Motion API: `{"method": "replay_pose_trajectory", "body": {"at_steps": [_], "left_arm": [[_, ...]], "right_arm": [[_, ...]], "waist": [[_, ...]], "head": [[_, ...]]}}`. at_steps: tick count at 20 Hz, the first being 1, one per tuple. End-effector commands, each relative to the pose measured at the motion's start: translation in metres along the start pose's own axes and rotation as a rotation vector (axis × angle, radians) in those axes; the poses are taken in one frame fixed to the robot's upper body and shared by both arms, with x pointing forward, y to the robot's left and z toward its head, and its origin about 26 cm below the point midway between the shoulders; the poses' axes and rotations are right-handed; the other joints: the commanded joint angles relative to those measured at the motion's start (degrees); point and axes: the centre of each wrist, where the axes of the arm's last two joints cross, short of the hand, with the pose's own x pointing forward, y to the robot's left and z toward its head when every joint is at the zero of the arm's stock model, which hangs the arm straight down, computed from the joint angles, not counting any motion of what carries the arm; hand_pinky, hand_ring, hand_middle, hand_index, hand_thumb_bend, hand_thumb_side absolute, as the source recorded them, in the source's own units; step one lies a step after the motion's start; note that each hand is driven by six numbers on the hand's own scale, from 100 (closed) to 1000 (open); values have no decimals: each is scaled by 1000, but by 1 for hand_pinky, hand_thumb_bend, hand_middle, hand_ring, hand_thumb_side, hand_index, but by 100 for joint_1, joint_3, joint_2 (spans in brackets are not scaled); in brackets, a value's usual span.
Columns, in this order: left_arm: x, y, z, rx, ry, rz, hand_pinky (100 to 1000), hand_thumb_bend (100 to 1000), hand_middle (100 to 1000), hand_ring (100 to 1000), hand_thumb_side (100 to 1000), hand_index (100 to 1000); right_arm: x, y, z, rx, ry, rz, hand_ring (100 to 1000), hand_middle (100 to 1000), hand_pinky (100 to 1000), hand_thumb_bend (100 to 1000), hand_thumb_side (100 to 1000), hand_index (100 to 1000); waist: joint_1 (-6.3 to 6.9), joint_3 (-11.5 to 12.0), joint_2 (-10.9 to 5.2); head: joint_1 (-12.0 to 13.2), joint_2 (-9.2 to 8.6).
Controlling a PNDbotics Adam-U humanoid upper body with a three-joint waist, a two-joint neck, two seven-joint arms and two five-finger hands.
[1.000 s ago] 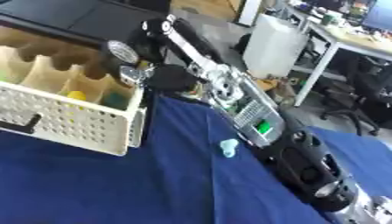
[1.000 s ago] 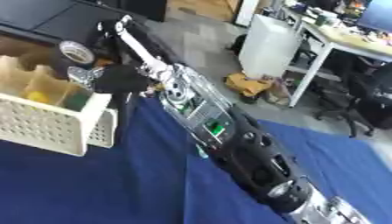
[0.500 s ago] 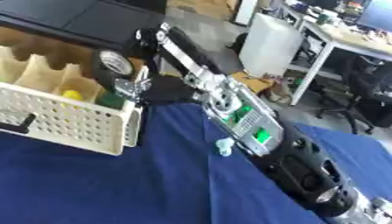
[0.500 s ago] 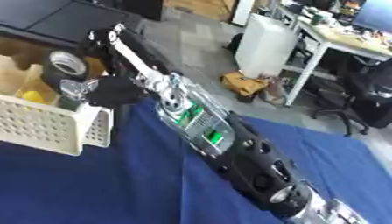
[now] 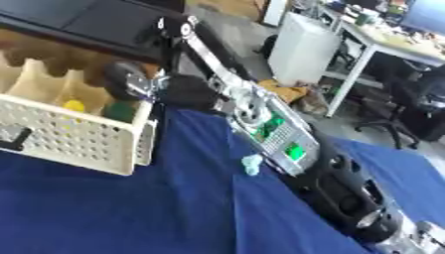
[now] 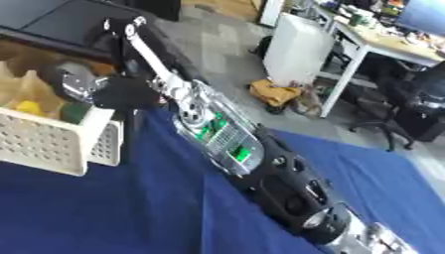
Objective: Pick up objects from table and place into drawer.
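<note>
My right arm reaches from the lower right up to the left. My right hand (image 5: 186,92) is curled round a grey ring-shaped roll (image 5: 126,82), holding it just over the right-hand end of the white perforated drawer (image 5: 61,141). The drawer has cardboard dividers, with a yellow thing (image 5: 74,105) and a green thing (image 5: 117,111) lying in its compartments. A small pale teal object (image 5: 251,164) lies on the blue tablecloth (image 5: 130,208) beside my forearm. The left hand shows in neither view.
A dark slab runs behind the drawer at the top left. Beyond the table edge are a white bin (image 5: 300,47), a white desk (image 6: 374,44) and an office chair (image 6: 413,114). My forearm (image 6: 260,173) crosses the right half of the table.
My right hand has barely moved. The camera has shifted a little.
</note>
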Motion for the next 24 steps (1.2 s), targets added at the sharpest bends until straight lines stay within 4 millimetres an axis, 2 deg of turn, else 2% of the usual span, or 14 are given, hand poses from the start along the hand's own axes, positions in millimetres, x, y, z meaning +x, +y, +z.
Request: {"method": "replay_pose_trajectory", "body": {"at_steps": [1, 5, 9, 17, 24], "left_arm": [[5, -2, -6, -23, -24, -1, 1000, 198, 626, 443, 979, 759], [4, -2, -3, -13, -9, -10, 1000, 199, 627, 441, 998, 759], [4, -1, -1, -6, -2, -22, 1000, 199, 627, 440, 999, 759], [4, 1, 4, 20, 13, -44, 1000, 196, 626, 440, 1000, 759], [6, 5, 10, 68, 28, -80, 1000, 192, 629, 438, 1000, 759]], "right_arm": [[6, -7, -2, 24, -65, -41, 889, 699, 719, 491, 840, 983], [2, -11, 0, 14, -65, -51, 878, 627, 712, 484, 825, 942], [4, -19, 2, -29, -75, -68, 876, 598, 718, 484, 839, 914], [21, -42, 22, -153, -132, -146, 865, 565, 711, 420, 895, 848], [5, -63, 40, -331, -147, -208, 840, 541, 695, 347, 931, 808]], "waist": [[61, 8, -109], [61, -31, -93], [61, -79, -84], [61, -210, -79], [61, -405, -49]], "head": [[-40, -30], [-54, -8], [-32, 16], [248, 96], [537, 131]]}}
